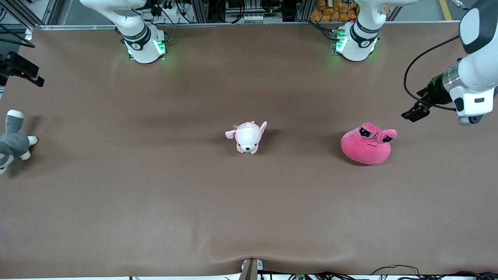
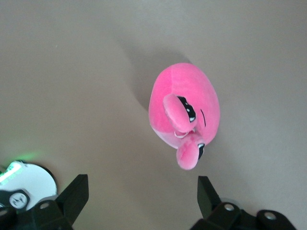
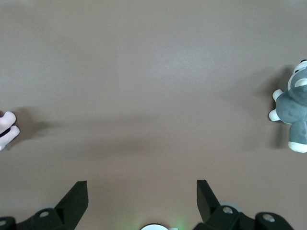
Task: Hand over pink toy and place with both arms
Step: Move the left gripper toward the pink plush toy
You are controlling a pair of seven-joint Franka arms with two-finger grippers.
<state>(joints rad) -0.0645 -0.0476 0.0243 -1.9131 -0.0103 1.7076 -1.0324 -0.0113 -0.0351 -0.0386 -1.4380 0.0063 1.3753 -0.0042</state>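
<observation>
The pink toy [image 1: 367,147] sits upright on the brown table toward the left arm's end, its stalk eyes up. It also shows in the left wrist view [image 2: 187,105], lying clear of the fingers. My left gripper [image 1: 413,112] hangs in the air over the table beside the toy, nearer the table's end. It is open and empty in its wrist view [image 2: 143,179]. My right gripper [image 3: 141,184] is open and empty, high over bare table near its own base. It is at the left edge of the front view. The right arm waits.
A small pale pink-and-white puppy plush [image 1: 248,137] stands at the table's middle, its edge showing in the right wrist view [image 3: 7,129]. A grey-and-white plush [image 1: 11,142] lies at the right arm's end [image 3: 292,108]. My right gripper [image 1: 19,70] juts in above it.
</observation>
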